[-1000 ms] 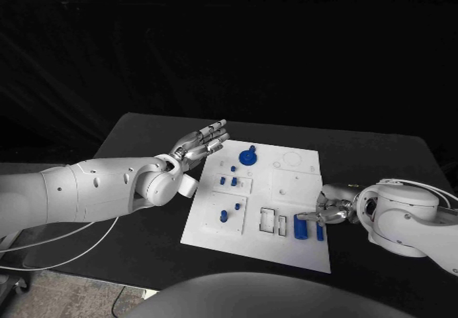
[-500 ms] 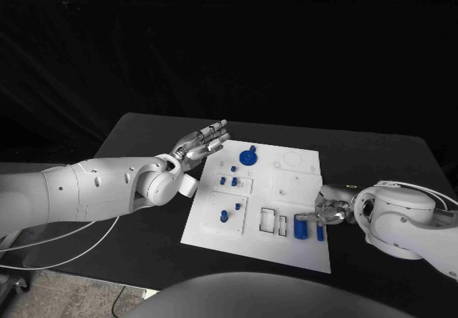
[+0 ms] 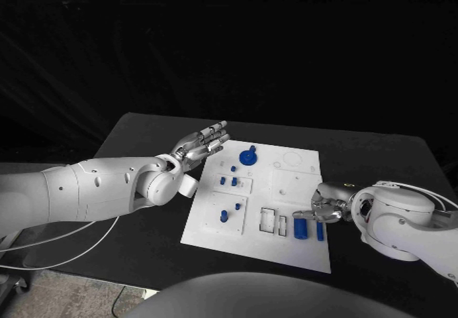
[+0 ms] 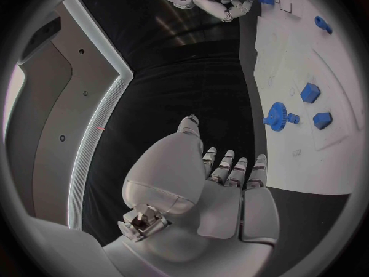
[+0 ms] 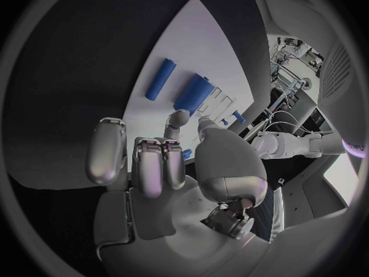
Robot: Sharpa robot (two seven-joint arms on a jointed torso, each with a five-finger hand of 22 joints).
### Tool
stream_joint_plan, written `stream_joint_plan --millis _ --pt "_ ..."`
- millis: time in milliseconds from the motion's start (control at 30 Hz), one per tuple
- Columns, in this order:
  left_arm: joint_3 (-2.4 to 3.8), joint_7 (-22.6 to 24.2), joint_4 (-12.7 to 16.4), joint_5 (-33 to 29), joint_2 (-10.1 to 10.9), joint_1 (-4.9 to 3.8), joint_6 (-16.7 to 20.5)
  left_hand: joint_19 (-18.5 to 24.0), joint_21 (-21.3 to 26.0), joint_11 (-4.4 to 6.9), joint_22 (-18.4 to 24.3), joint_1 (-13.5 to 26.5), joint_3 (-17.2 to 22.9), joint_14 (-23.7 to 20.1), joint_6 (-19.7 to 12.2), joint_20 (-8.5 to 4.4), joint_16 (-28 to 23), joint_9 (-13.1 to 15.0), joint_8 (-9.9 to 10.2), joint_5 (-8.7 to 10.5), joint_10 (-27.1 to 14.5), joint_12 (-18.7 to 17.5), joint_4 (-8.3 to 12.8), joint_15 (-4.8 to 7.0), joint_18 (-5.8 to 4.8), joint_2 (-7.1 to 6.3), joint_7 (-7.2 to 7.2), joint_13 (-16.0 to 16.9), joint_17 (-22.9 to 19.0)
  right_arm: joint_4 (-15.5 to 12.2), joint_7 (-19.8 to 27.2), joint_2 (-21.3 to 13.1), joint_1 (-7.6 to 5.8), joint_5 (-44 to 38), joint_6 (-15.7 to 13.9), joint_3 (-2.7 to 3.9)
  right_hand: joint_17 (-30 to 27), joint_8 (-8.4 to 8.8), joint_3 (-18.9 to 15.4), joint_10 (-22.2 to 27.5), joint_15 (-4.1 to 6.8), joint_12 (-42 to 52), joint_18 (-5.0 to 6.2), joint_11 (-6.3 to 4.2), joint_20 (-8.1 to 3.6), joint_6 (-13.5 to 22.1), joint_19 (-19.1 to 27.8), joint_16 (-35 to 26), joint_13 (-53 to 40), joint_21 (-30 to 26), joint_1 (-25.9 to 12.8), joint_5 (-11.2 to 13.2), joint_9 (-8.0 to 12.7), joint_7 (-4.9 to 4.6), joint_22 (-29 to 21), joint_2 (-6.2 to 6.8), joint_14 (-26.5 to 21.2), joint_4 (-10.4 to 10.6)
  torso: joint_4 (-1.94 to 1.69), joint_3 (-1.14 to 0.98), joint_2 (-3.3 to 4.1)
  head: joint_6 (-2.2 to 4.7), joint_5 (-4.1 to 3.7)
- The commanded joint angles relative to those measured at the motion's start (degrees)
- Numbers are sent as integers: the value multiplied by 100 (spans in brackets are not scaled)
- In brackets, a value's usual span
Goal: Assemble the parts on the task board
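Observation:
The white task board (image 3: 286,182) lies mid-table. Two blue cylinders lie side by side near its front right corner, the thicker one (image 3: 302,228) (image 5: 192,93) left of the thinner one (image 3: 320,231) (image 5: 160,79). My right hand (image 3: 324,207) (image 5: 162,166) hovers at the board's right edge just behind them. Its fingers are bent, and a fingertip and the thumb sit close to the thicker cylinder's end with nothing between them. My left hand (image 3: 200,142) (image 4: 223,184) hangs flat and open, fingers straight, over the board's far left corner, near the blue gear (image 3: 248,158) (image 4: 275,116).
Small blue pegs (image 3: 229,179) stand in the board's left half, another (image 3: 224,214) nearer the front. Two empty rectangular slots (image 3: 268,220) lie left of the cylinders. Bare black table (image 3: 382,159) surrounds the board.
My right hand has crept slightly left, closer to the thicker cylinder. The left hand and the parts have stayed put.

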State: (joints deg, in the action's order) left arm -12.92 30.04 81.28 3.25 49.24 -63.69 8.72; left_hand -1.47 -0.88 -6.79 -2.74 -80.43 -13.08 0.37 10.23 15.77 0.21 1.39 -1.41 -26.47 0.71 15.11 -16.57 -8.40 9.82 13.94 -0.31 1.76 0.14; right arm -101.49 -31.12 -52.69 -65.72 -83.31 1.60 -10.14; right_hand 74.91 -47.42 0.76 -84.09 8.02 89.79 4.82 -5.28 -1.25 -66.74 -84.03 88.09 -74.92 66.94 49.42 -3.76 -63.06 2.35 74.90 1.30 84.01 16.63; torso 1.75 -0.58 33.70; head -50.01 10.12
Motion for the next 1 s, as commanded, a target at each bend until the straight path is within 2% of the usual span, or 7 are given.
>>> stream_joint_plan --millis 33,100,200,300,367,667,1000 --pt "3 -25 -7 -12 -20 11 -161 11 -15 -67 -7 -29 14 -3 7 51 -4 8 -5 -27 8 31 3 -30 46 27 66 10 0 -11 -27 23 6 -75 -26 0 1280 -142 -38 -591 39 21 -54 -42 -50 -80 -22 40 -1508 53 19 25 -136 4 952 -47 555 1 3 1 -1 1 1" --pt "3 -38 -18 -12 -28 20 -178 11 -15 -84 -7 -31 15 0 17 55 -3 10 -7 -28 9 39 3 -37 46 31 82 11 1 -7 -65 45 8 -75 29 0 1287 -150 -59 -591 42 21 -56 -44 -52 -72 -23 46 -1508 66 1 34 -175 7 954 -52 556 5 -1 1 -1 1 -10" --pt "3 -47 -27 -12 -34 41 -194 11 -15 -86 -7 -31 15 0 18 56 -3 10 -7 -28 9 40 3 -37 47 32 84 11 1 14 -147 85 14 -75 161 0 1262 57 -103 -591 44 21 -50 -43 -53 64 -11 30 -1508 41 -54 59 -103 7 945 -57 551 10 -1 1 0 1 -11" --pt "4 -51 -32 -12 -35 59 -205 10 -16 -94 -7 -32 16 1 22 57 -2 10 -8 -28 10 45 4 -41 47 33 91 12 2 39 -236 118 48 -76 250 0 1221 463 -175 -591 38 21 -41 -39 -54 312 11 4 -1508 -3 -168 77 65 -3 931 -61 542 17 -3 1 1 1 -3" --pt "4 -53 -31 -12 -30 66 -207 10 -16 -101 -8 -33 17 3 26 58 -2 11 -9 -28 11 50 5 -44 47 35 98 13 2 56 -286 133 82 -77 284 0 1195 929 -211 -591 32 21 -36 -30 -50 579 25 -13 -1508 -31 -217 79 298 -15 923 -55 536 14 -4 0 2 1 6" --pt "4 -63 -35 -12 -19 76 -224 7 -18 -125 -11 -39 19 14 31 59 4 12 -10 -31 15 74 7 -54 49 36 111 15 7 134 -333 265 193 -81 258 0 1150 1981 -291 -591 -81 21 -24 114 40 616 67 -39 -1508 -88 -202 89 917 -184 900 -62 528 2 3 -1 -1 1 21" --pt "4 -74 -41 -12 -31 80 -252 0 -23 -146 -22 -47 21 27 36 58 10 12 -11 -33 19 90 12 -64 52 36 120 17 11 253 -487 386 271 -133 537 0 1062 2548 -209 -591 -141 21 -1 186 106 486 107 -94 -1508 -201 243 -119 1296 -268 869 -19 509 -59 1 0 1 1 30"
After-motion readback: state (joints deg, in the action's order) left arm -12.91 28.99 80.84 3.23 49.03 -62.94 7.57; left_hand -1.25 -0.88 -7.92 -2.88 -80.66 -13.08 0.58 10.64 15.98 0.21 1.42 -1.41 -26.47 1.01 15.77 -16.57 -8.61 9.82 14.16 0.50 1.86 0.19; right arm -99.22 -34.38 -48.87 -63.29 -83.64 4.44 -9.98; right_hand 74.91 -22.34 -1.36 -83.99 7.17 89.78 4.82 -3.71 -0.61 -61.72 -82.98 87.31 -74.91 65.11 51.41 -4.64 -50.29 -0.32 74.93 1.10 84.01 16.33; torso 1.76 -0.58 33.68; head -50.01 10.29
